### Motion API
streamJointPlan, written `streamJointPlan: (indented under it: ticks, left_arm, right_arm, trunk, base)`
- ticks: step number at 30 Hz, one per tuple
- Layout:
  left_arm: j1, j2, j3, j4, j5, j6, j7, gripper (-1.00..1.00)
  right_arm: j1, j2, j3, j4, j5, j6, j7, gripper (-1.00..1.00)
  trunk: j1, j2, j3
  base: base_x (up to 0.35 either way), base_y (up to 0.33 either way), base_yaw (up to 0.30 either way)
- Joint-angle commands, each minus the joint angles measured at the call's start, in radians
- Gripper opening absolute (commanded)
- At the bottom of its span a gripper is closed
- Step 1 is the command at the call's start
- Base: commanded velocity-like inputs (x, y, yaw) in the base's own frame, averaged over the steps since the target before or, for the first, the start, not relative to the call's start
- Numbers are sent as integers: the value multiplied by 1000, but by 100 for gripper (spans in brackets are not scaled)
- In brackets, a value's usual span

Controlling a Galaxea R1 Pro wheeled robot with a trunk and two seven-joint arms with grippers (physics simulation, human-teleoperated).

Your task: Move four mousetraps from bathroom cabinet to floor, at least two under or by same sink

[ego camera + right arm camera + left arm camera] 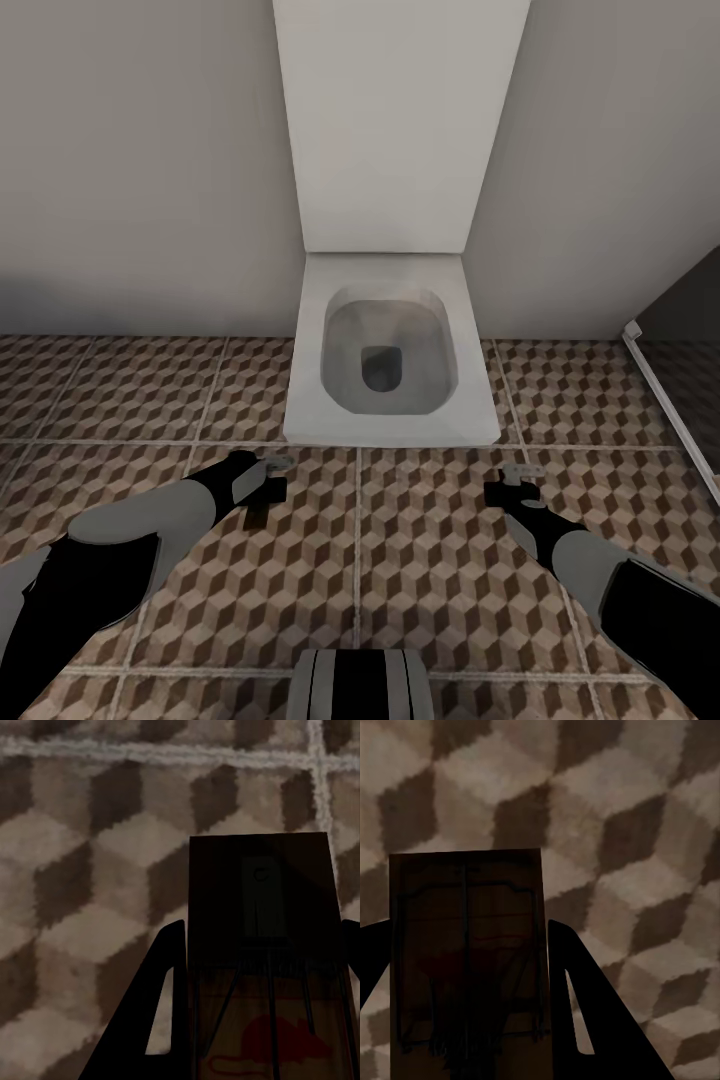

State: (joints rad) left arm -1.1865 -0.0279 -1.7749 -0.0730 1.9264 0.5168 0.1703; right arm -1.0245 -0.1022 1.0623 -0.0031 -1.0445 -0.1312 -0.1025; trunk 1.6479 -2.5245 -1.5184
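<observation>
My left gripper (262,492) hangs low over the bathroom floor (440,580), left of the toilet's front edge. It is shut on a mousetrap (465,960), a flat brown board with dark wire parts, clamped between its black fingers (592,1020). In the head view this mousetrap (258,517) shows as a small dark strip under the gripper. My right gripper (512,484) hovers over the tiles off the toilet's front right corner. It is shut on a second mousetrap (262,945) with a red mouse print. The cabinet and the sink are out of view.
A white toilet (390,350) with its lid raised stands straight ahead against the grey wall (140,150). A dark panel with a white frame (670,400) runs along the right side. My base (360,685) sits at the bottom edge.
</observation>
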Motion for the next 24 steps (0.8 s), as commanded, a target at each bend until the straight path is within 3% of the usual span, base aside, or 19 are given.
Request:
streamJointPlan:
  ticks: [1,24]
  left_arm:
    - [-1,0,-5,-2,6,2,9,-100]
    - [-1,2,-5,-2,7,2,9,-100]
  right_arm:
    - [0,0,8,0,-9,-2,0,-100]
    - [0,-7,8,4,-10,-4,-3,-100]
  trunk:
    - [0,0,-1]
    - [0,0,-1]
  base:
    - [0,0,0]
    - [62,-16,0]
